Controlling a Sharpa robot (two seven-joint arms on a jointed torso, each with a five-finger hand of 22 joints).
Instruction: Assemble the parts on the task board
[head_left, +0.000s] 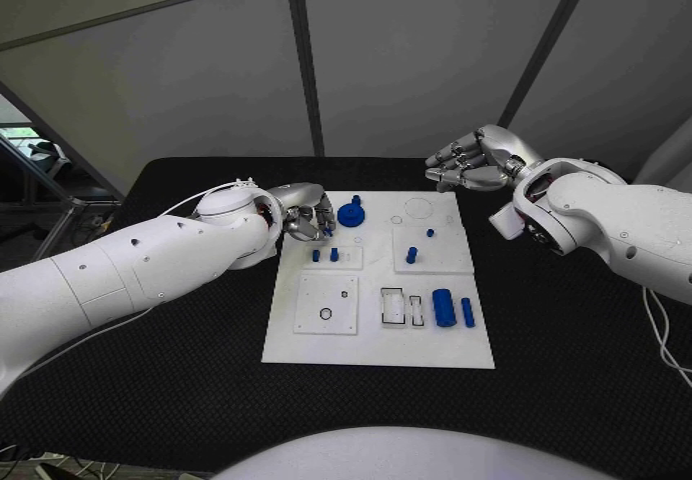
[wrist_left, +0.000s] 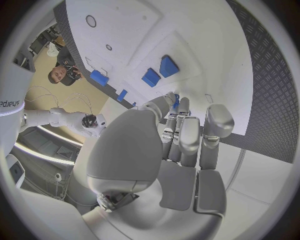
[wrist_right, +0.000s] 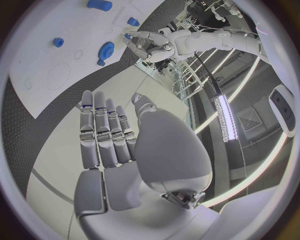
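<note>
The white task board (head_left: 378, 335) lies mid-table. My left hand (head_left: 303, 222) hovers over its far left corner and pinches a small blue part (wrist_left: 177, 103) at its fingertips, beside a round blue gear-like part (head_left: 351, 214). Two short blue pegs (head_left: 325, 255) stand just in front of that hand. Two more pegs (head_left: 411, 255) stand on the right raised plate. A blue cylinder (head_left: 444, 309) and a slim blue bar (head_left: 467, 312) lie at the near right. My right hand (head_left: 469, 165) floats past the board's far right corner, fingers straight and holding nothing (wrist_right: 106, 140).
The board carries an empty round recess (head_left: 418, 208) at the far edge, a plate with an oval hole (head_left: 327, 303) and rectangular slots (head_left: 392, 306) near the front. Black table (head_left: 173, 390) surrounds the board on all sides.
</note>
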